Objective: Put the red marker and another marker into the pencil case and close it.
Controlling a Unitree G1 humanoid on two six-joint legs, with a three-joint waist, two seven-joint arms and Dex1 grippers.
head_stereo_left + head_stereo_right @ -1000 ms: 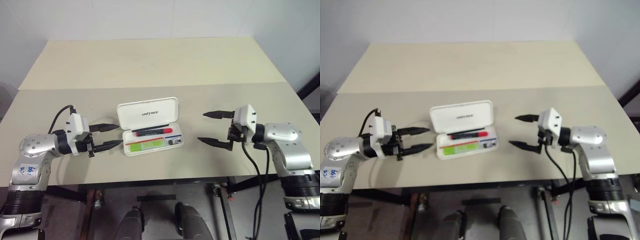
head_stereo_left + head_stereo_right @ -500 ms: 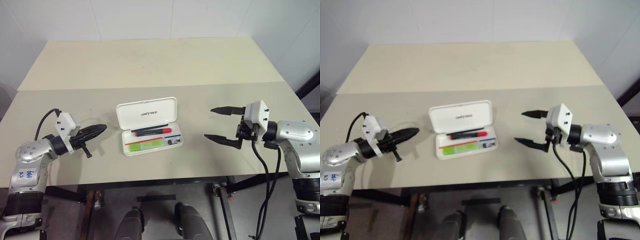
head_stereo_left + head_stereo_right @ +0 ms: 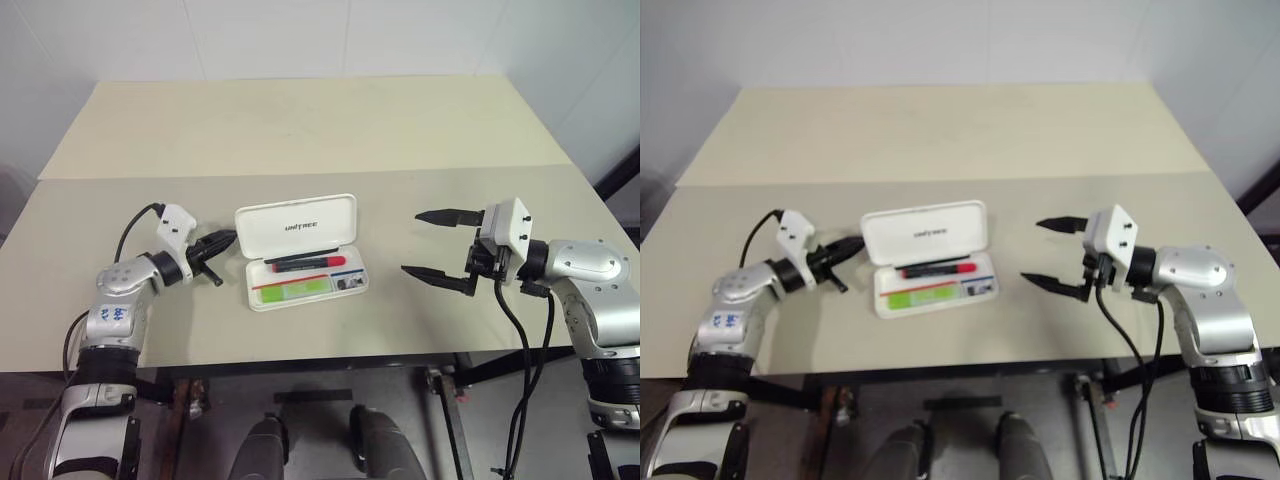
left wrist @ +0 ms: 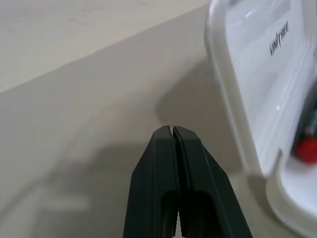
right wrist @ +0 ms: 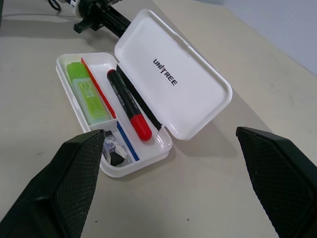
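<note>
Left claw (image 3: 226,239) has snapped shut on nothing since a second ago and swung in; its tips now sit just beside the left edge of the raised lid (image 3: 297,227). Reads like a closed-finger push to flip the lid, my guess.

Pencil case (image 3: 304,287) sits mid-bench (image 3: 300,130), lid propped up at the back. Red marker (image 3: 305,262) lies in the rear slot of the tray, green marker (image 3: 292,289) in the front slot. So both are already in; closing the case is all that's left.

Right claw (image 3: 432,243) is wide open, empty, well apart from the case on the right, and hasn't really moved.

View differences:
- Left wrist view shows the two fingers (image 4: 163,198) pressed together and a thin gap to the lid edge. Contact not certain; it's blurred up close.
- Right wrist view shows the tray layout the head views flatten: red divider between the markers, blue strip, and some small dark bits (image 5: 115,152) in the end compartment that I can't identify.
</note>
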